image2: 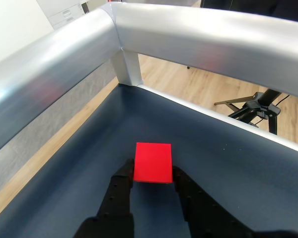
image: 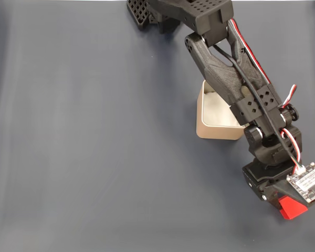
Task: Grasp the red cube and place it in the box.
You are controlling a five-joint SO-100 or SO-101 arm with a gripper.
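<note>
A: While your hand (image2: 153,174) brackets the red cube (image2: 153,162), is it pinched?

B: Seemingly, 2 fingers touch its sides. The box (image: 216,131) lies behind you, beside the forearm, on the bench (image: 94,157).

A dark blue-grey desk (image: 84,157) carries 2 things in the fixed view. The beige box (image: 216,131) sits right of centre, partly under the arm. The red cube (image: 291,208) rests near the lower right corner, well apart from the box. In the wrist view a silver metal rail (image2: 188,39) runs along the desk's edges.
</note>
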